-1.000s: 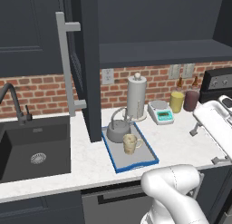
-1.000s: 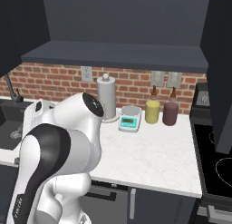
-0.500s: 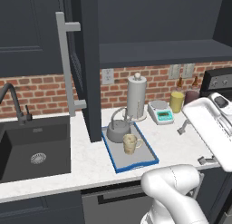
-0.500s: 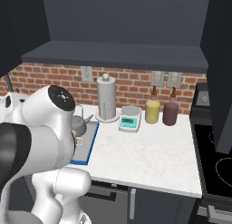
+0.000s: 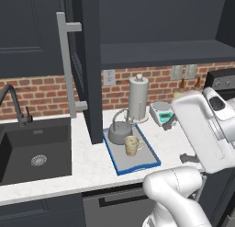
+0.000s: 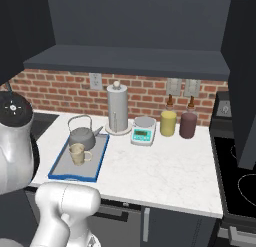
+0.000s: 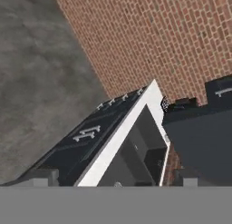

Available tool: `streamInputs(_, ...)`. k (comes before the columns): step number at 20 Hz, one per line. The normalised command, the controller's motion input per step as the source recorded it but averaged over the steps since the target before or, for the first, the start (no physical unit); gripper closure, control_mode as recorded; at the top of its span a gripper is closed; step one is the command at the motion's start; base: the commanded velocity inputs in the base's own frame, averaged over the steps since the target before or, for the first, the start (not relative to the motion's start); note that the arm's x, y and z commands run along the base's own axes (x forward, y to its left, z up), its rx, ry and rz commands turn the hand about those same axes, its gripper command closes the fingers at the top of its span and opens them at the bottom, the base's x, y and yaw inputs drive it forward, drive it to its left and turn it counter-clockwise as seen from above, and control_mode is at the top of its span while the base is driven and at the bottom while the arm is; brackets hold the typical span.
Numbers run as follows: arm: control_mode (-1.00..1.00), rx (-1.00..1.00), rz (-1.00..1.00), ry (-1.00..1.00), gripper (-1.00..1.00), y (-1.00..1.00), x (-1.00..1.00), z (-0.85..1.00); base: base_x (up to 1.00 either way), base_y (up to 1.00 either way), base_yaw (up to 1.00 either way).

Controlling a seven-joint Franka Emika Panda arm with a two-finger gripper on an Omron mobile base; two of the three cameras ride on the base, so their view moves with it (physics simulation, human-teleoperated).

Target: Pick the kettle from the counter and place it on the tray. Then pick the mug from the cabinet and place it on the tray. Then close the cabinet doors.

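The grey kettle (image 5: 120,132) (image 6: 82,136) and the cream mug (image 5: 132,145) (image 6: 77,153) both stand on the blue-rimmed tray (image 5: 151,162) (image 6: 102,156), which lies on the white counter (image 6: 150,171). The cabinet (image 6: 125,61) stands open: its left door (image 5: 89,65) with the silver bar handle (image 5: 69,70) sticks out edge-on, and the right door (image 6: 244,91) is swung out too. My gripper (image 7: 113,178) is open with nothing in it, facing a brick wall and the sink. Dark fingertips (image 5: 187,157) poke out from behind my forearm, right of the tray.
Behind the tray stand a tall grey cylinder (image 6: 117,113), a small white-teal scale (image 6: 143,131), a yellow cylinder (image 6: 168,122) and a maroon one (image 6: 188,123). The black sink (image 5: 36,152) lies to the left, the stove (image 6: 240,181) to the right.
My arm has swung: the forearm now crosses the right of the left base view, and the elbow has left the middle of the right base view. Kettle, mug and tray have not moved.
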Motion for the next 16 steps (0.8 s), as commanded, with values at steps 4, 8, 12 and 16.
streamInputs(4, -1.0, -0.03, -0.02, -0.47, -1.0, 0.67, -0.13, 0.31, 0.0, 0.0, 0.0)
streamInputs(8, -1.0, 0.0, -0.08, -0.1, -1.0, 0.62, -0.09, 0.34, 0.0, 0.0, 0.0)
streamInputs(12, -1.0, 0.0, -0.08, 0.0, -1.0, 0.57, -0.06, 0.32, 0.0, 0.0, 0.0)
streamInputs(16, -1.0, 0.01, -0.09, 0.0, -1.0, 0.64, -0.03, 0.27, 0.0, 0.0, 0.0)
